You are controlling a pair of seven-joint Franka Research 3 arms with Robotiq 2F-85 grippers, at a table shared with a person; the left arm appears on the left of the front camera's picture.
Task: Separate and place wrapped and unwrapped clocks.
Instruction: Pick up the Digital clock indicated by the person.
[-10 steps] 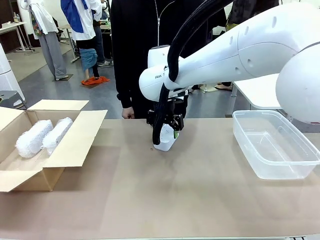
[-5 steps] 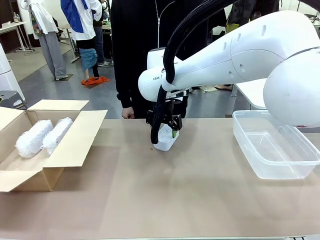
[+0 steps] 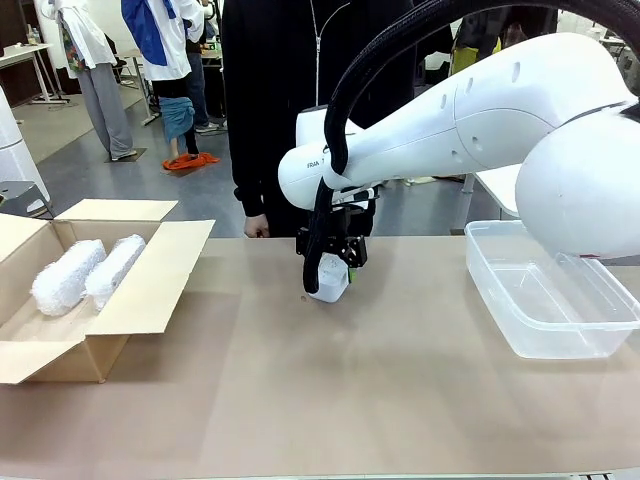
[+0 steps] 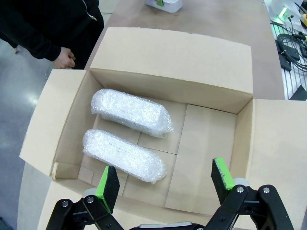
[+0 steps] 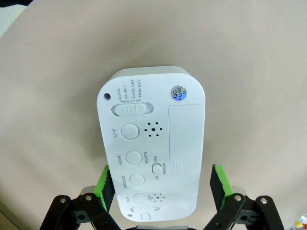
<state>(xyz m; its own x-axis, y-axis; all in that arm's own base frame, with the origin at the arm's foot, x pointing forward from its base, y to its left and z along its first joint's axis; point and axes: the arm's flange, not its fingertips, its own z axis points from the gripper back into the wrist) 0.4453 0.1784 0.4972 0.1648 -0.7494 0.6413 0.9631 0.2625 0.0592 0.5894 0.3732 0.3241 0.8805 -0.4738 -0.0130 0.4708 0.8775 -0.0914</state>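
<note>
Right now the right gripper [image 5: 158, 194] hangs over the bare white clock [image 5: 152, 143], its green pads spread wide on either side of the clock's near end with a gap on each side, so nothing is gripped. The clock lies back-up between the fingers, its buttons and slide switch facing the wrist camera; from the front it sits on the table [image 3: 330, 400] directly under the gripper, and whether it lies flat or tilted is hard to tell from there.

The left gripper [image 4: 165, 184] is likewise wide open and empty, hovering above the cardboard box [image 4: 177, 62]. Ahead of its fingers, on the box floor, the two bubble-wrapped clocks [image 4: 130, 111] lie side by side, close together.

Judging by this, the wrapped pair is already sorted and the unwrapped clock is the step in hand. The next move likely calls for lowering the right gripper until the pads bracket the clock's long edges, closing on it, then carrying it to the clear plastic bin [image 3: 545, 290] off to that arm's own side
</note>
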